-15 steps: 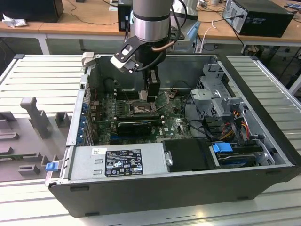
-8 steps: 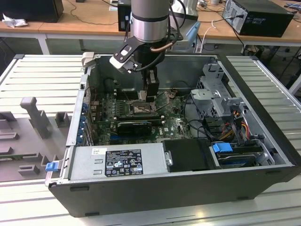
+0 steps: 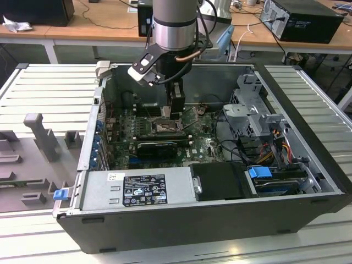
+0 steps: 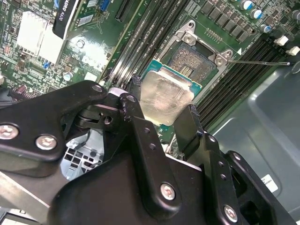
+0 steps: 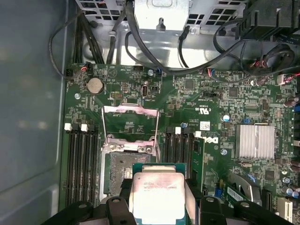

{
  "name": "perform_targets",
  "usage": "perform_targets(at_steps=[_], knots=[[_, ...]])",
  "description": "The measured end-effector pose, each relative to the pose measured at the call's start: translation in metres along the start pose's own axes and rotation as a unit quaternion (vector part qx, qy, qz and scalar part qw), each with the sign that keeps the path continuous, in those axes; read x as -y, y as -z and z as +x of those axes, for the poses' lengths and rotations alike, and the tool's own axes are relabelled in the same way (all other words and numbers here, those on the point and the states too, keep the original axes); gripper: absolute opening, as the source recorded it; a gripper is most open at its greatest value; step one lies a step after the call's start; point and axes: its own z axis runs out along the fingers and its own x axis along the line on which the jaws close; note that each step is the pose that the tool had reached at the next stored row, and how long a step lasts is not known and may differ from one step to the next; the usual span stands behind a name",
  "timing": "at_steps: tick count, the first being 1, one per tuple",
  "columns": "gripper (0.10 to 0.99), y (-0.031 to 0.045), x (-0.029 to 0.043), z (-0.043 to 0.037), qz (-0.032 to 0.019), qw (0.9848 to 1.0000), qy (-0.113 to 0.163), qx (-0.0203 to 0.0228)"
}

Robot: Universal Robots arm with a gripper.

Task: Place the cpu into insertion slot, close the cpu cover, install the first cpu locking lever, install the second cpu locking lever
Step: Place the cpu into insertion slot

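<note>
My gripper (image 4: 164,97) is shut on the cpu (image 4: 166,96), a flat square chip with a pale silver face, held by two opposite edges between the black fingers (image 4: 190,119). In the first wrist view the cpu (image 5: 157,194) hangs just off the insertion slot (image 5: 121,171), overlapping one edge of it. The slot (image 4: 194,61) is a dark open square socket with a metal rim and nothing in it. The cpu cover (image 5: 131,111) stands swung up, away from the socket. A thin locking lever (image 4: 262,62) sticks out sideways. In the exterior view the gripper (image 3: 175,110) is low inside the case over the green board (image 3: 198,143).
The open computer case (image 3: 308,181) walls in the board. A power supply (image 3: 137,190) sits along the near side and a drive cage (image 3: 250,115) with cables at the exterior view's right. Memory slots (image 5: 82,164) flank the socket; a finned heatsink (image 5: 255,140) stands nearby.
</note>
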Motion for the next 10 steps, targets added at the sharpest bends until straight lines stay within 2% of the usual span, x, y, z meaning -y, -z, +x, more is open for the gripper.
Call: perform_targets(at_steps=[10], knots=[[0.525,-0.0034,0.0001,0.0033,0.0000,1.0000,0.000,-0.0001]])
